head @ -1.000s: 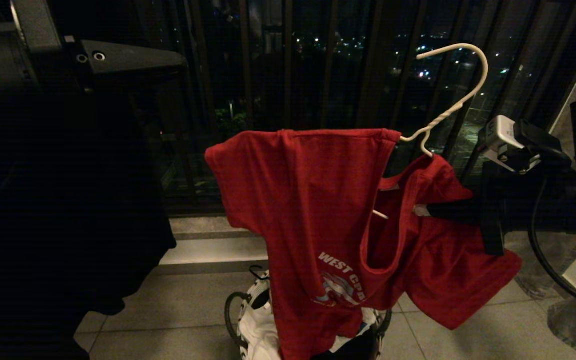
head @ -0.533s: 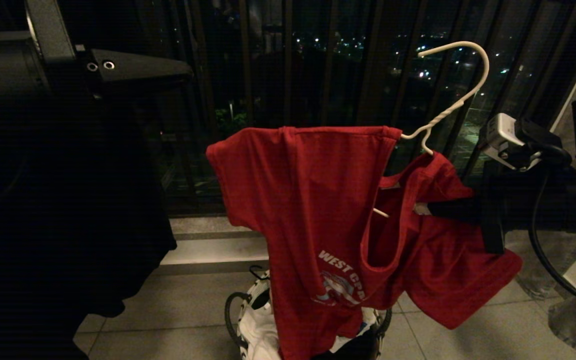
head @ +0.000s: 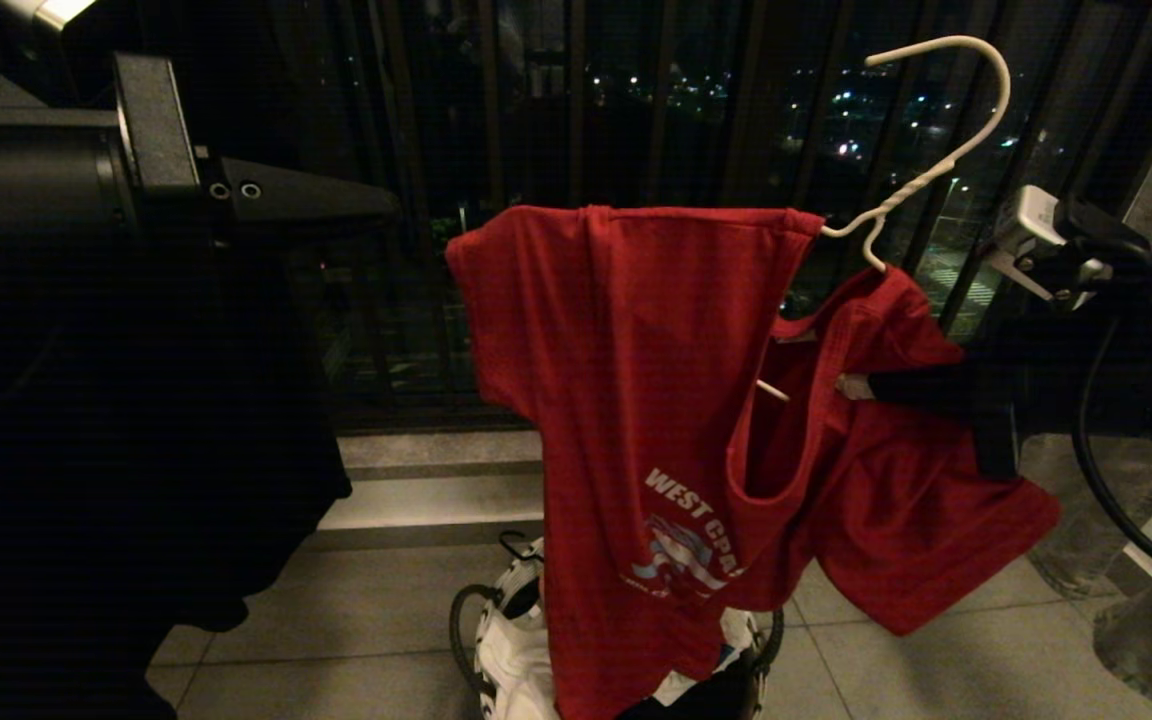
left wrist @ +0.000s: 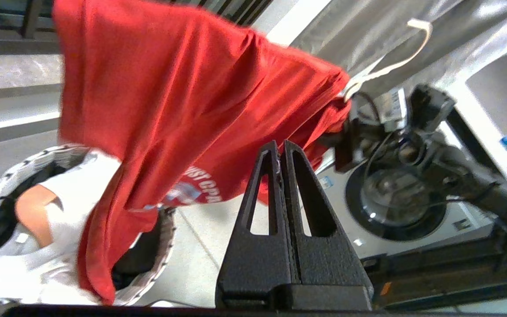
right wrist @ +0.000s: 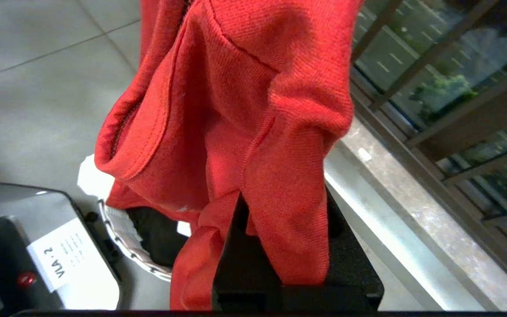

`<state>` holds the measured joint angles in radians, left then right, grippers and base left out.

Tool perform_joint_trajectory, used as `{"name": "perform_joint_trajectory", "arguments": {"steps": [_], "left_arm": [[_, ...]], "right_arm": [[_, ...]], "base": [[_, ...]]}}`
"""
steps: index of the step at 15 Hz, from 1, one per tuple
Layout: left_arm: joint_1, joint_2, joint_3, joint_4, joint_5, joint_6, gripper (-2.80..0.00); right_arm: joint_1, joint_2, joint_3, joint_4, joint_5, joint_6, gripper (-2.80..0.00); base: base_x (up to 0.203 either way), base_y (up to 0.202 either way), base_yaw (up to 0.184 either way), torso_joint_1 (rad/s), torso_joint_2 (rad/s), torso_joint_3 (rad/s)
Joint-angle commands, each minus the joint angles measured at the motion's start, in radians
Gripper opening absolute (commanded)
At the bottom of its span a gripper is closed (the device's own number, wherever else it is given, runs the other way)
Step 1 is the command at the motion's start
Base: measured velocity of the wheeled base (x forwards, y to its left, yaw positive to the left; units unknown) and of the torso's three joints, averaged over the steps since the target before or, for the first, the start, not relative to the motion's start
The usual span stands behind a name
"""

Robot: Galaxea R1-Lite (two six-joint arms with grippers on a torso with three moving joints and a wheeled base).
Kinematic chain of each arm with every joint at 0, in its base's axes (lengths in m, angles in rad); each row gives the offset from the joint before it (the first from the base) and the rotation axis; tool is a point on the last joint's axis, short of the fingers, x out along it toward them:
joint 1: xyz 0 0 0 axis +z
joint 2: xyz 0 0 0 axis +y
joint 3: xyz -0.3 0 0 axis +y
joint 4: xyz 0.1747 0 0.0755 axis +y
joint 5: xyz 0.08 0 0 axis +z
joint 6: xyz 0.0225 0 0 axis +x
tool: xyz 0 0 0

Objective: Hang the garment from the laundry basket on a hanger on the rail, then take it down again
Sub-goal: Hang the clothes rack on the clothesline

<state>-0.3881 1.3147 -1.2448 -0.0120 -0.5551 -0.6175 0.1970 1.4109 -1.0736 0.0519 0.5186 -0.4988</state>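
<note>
Here the red garment [head: 656, 400] drapes lopsided over the white hanger [head: 936, 150].

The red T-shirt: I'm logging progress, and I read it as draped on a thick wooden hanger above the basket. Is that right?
Not quite. The red T-shirt is draped on a thin white wire hanger, not a wooden one, as the head view shows. It does hang above the basket.

Dark vertical window bars [head: 576, 150] front scattered night city lights; a pale ledge [head: 426, 500] meets grey floor tiles [head: 336, 630]; a washing machine [left wrist: 394, 202] stands nearby.
</note>
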Motion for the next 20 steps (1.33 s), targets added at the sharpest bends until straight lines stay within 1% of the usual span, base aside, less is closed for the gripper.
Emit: {"name": "perform_joint_trajectory", "arguments": {"steps": [1,3,5,7,9,11,13,14,16,17,20], "left_arm": [[0.0,-0.002,0.001,0.017,-0.003,0.013,-2.8],[0.0,0.011,0.006,0.048,-0.002,0.02,-2.8],[0.002,0.034,0.005,0.08,0.001,0.029,-2.8],[0.003,0.025,0.007,0.104,0.007,0.065,-2.8],[0.002,0.005,0.007,0.14,0.021,0.098,-2.8],[0.002,0.001,0.001,0.145,0.022,0.137,-2.8],[0.002,-0.034,0.005,0.153,0.023,0.138,-2.8],[0.003,-0.057,0.006,0.187,0.034,0.142,-2.8],[0.002,-0.087,0.012,0.258,0.106,0.196,-2.8],[0.002,-0.109,0.025,0.284,0.128,0.213,-2.8],[0.003,-0.187,0.078,0.341,0.155,0.256,-2.8]], "right_arm": [[0.0,-0.017,-0.007,-0.001,-0.013,0.007,-2.8],[-0.001,-0.026,-0.025,-0.001,-0.027,0.052,-2.8],[-0.001,-0.032,-0.028,-0.001,-0.039,0.055,-2.8],[-0.001,-0.033,-0.028,-0.001,-0.072,0.055,-2.8],[-0.001,-0.039,-0.031,-0.001,-0.072,0.058,-2.8],[-0.001,-0.041,-0.031,0.0,-0.072,0.061,-2.8],[-0.001,-0.042,-0.039,0.004,-0.075,0.063,-2.8],[-0.001,-0.044,-0.042,0.006,-0.075,0.065,-2.8],[-0.001,-0.046,-0.042,0.006,-0.075,0.065,-2.8],[-0.001,-0.046,-0.042,0.006,-0.075,0.064,-2.8],[-0.002,-0.041,-0.043,0.01,-0.077,0.063,-2.8]], "base": [[0.0,0.0,0.0,0.0,0.0,0.0],[0.0,0.0,0.0,0.0,0.0,0.0],[0.0,0.0,0.0,0.0,0.0,0.0],[0.0,0.0,0.0,0.0,0.0,0.0],[0.0,0.0,0.0,0.0,0.0,0.0],[0.0,0.0,0.0,0.0,0.0,0.0],[0.0,0.0,0.0,0.0,0.0,0.0],[0.0,0.0,0.0,0.0,0.0,0.0],[0.0,0.0,0.0,0.0,0.0,0.0],[0.0,0.0,0.0,0.0,0.0,0.0],[0.0,0.0,0.0,0.0,0.0,0.0]]}}
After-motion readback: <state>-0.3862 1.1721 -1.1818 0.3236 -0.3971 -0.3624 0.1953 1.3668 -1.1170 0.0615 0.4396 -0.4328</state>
